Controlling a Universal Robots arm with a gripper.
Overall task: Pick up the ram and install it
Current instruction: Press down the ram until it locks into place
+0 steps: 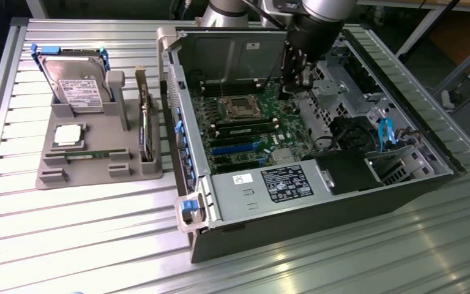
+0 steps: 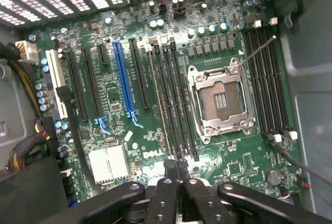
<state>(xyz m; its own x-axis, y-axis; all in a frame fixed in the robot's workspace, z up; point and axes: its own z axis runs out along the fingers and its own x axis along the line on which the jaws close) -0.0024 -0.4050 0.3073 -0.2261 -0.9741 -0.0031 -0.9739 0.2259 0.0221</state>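
gripper (image 2: 176,168) fingers together, nothing visibly held | above board (image 2: 119,86) near slots (image 2: 171,105) | ram (image 1: 90,154) on tray (image 1: 96,177) | risk: closed tips may strike slot latches or socket (image 2: 220,99)

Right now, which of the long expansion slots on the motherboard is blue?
The blue expansion slot, flanked by black slots; every other one is black, except one white slot.

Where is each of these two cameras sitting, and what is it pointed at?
Exterior view: off the arm, above the table, looking down at the open computer case and parts holder; the arm reaches into the case.
Wrist view: on the wrist, facing the motherboard; the shut gripper shows.
Shared: the empty processor socket.
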